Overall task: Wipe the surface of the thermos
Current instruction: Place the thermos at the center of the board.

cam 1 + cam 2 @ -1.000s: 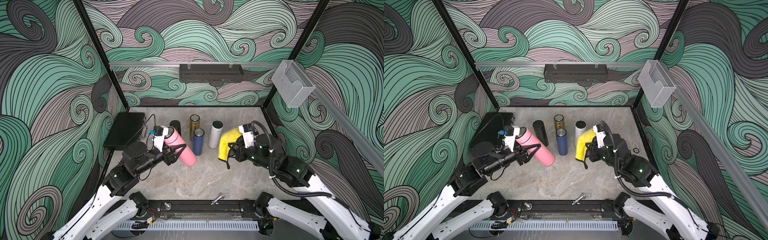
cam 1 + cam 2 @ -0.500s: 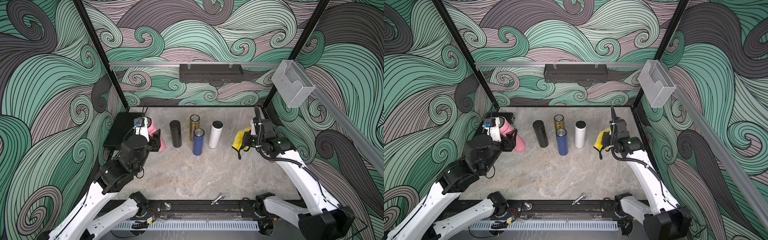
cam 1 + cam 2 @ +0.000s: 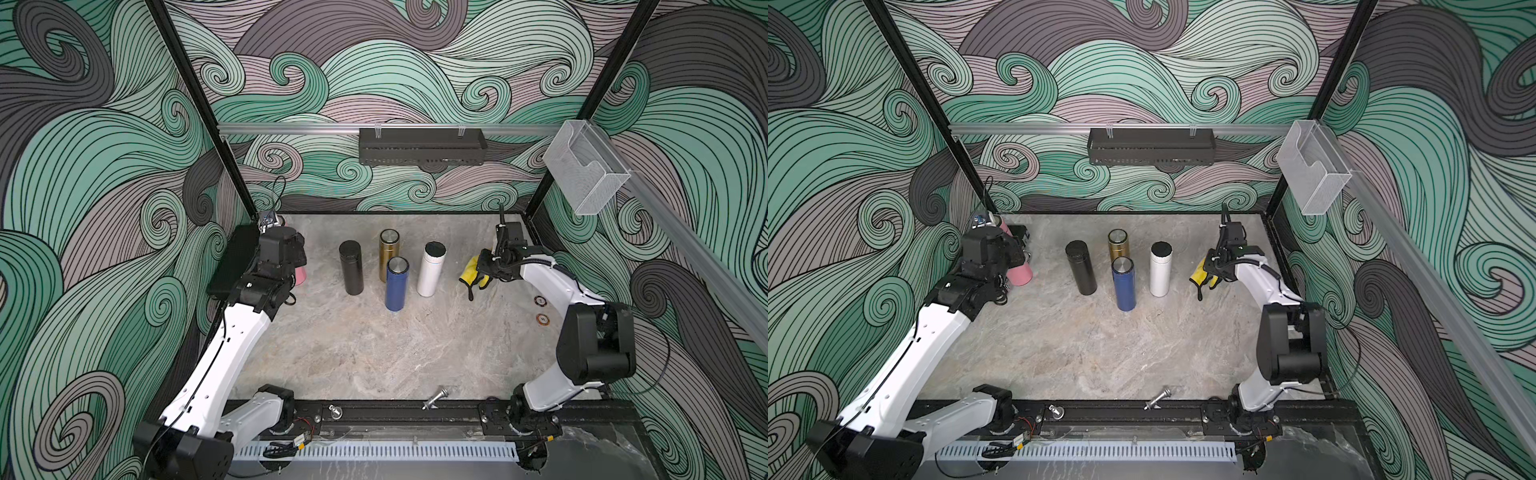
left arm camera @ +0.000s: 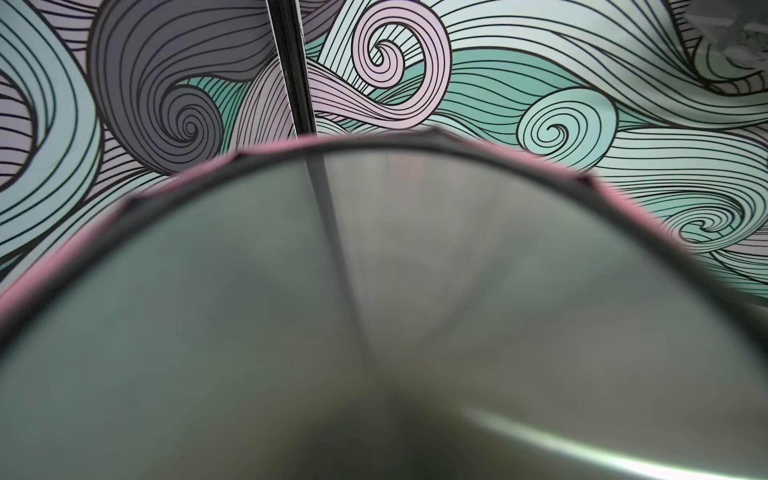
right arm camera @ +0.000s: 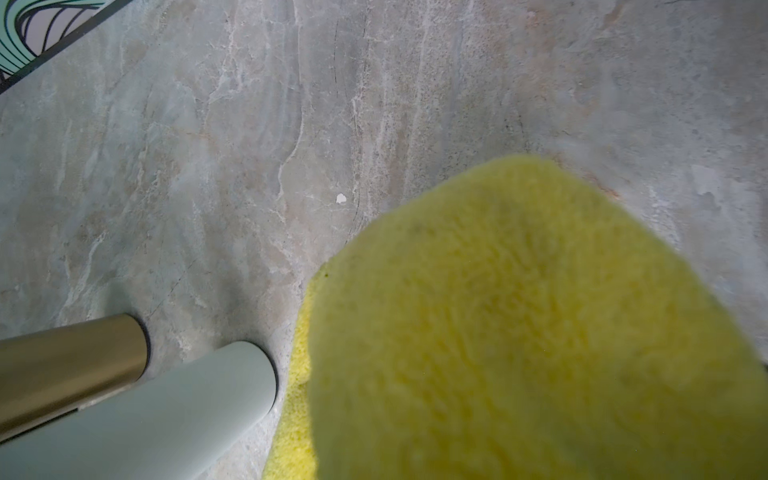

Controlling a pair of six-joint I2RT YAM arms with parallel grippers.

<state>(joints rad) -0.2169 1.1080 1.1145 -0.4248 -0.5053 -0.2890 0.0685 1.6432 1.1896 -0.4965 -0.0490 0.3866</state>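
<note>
L hand (image 3: 1016, 254) clamped on the pink thermos (image 3: 1021, 275), held tilted well left of the blue flask (image 3: 1123, 286) (fingers hidden behind the wrist). R hand (image 3: 1212, 272) pinches the cloth (image 3: 1199, 274) right of that flask, beyond the white flask (image 3: 1160, 270).

Soft even light; pink thermos (image 4: 374, 291) blurred with glare in left wrist view.

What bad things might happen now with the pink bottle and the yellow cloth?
1. The yellow cloth hangs from the right gripper close beside the white thermos; a sideways swing might topple it onto the blue thermos.
2. The left gripper alone grips the pink thermos; if the hold is loose, it might slip and fall.
3. Bringing it toward the cloth might bump the black thermos.
</note>
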